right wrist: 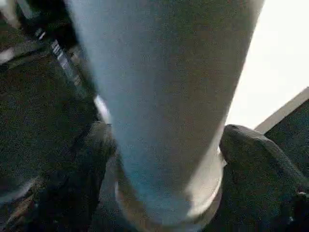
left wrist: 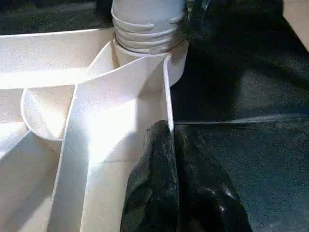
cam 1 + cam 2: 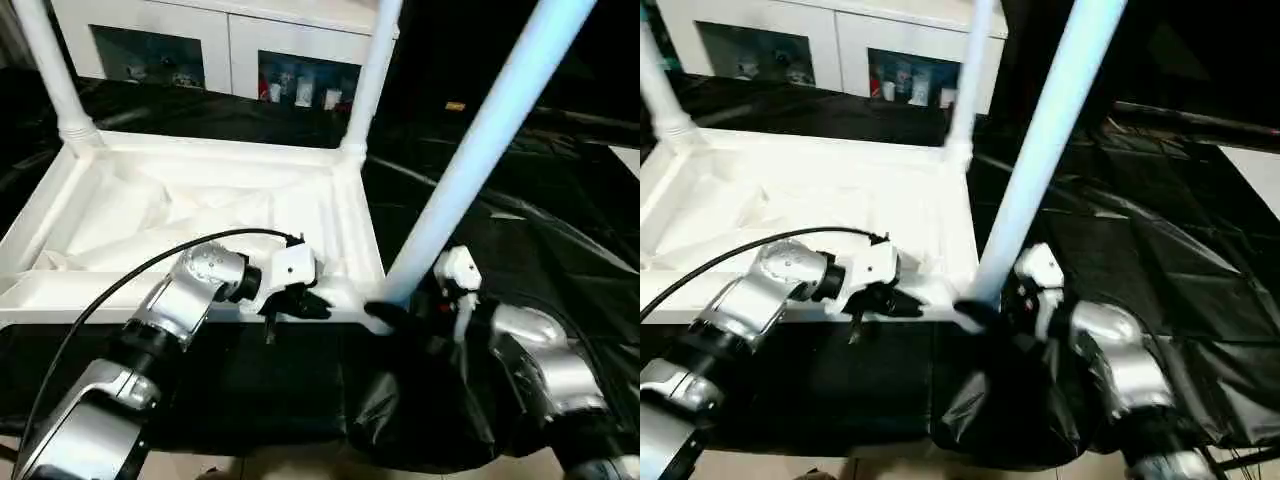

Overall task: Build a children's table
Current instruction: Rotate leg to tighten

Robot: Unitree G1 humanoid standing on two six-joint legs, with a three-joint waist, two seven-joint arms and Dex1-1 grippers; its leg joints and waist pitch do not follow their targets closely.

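The children's table top (image 3: 200, 145) lies upside down on a black sheet, ribbed side up. Two white legs stand upright in its far corners, one at the left (image 3: 50, 70) and one at the right (image 3: 372, 75). A third leg (image 3: 480, 140) rises from the near right corner socket, leaning to the right. My right gripper (image 3: 392, 308) is open, with a black finger (image 1: 256, 159) on each side of that leg's base (image 1: 164, 96). My left gripper (image 3: 300, 305) grips the near rim beside that corner; its wrist view shows the fingertips (image 2: 166, 133) on either side of the rim wall below the ringed leg base (image 2: 147, 29).
A white cabinet with glass doors (image 3: 230, 40) stands behind the table top. The crinkled black sheet (image 3: 520, 200) covers the floor to the right and in front. A black cable (image 3: 150, 265) loops over my left forearm.
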